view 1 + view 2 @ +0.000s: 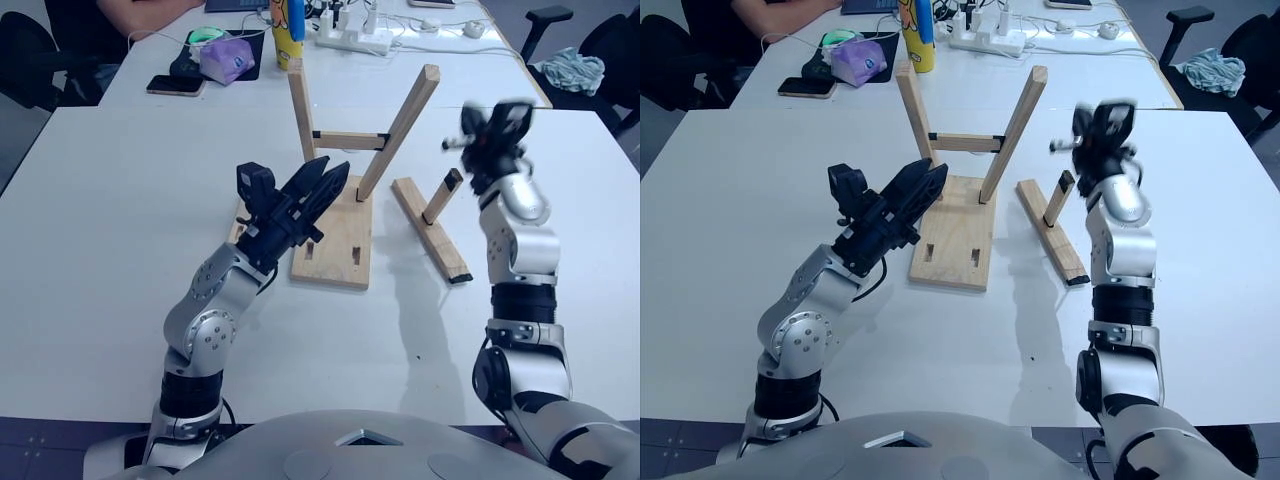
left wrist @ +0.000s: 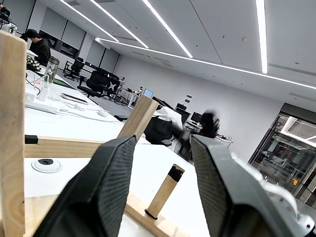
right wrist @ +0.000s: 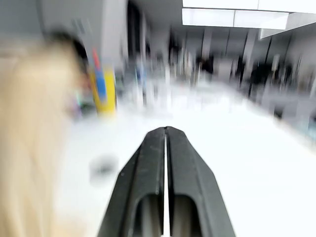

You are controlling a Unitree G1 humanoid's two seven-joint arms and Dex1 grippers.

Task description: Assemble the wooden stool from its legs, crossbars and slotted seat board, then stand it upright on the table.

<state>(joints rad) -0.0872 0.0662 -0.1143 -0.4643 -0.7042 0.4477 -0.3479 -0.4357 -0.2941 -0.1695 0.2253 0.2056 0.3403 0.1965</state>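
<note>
Currently left claw (image 1: 333, 172) is hovering spread at 9 o'clock edge of seat board (image 1: 335, 250); right claw (image 3: 165, 131), seemingly pressed together, is sitting nearer the loose leg (image 1: 430, 228), lying 11-to-5 on worktop (image 1: 120, 200) at its 7 o'clock.

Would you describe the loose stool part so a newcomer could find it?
On the white table, find the seat board with two legs standing up from it. Just right of it lies a wooden bar, flat unlike those legs, with one short black-tipped stub rising.
</note>
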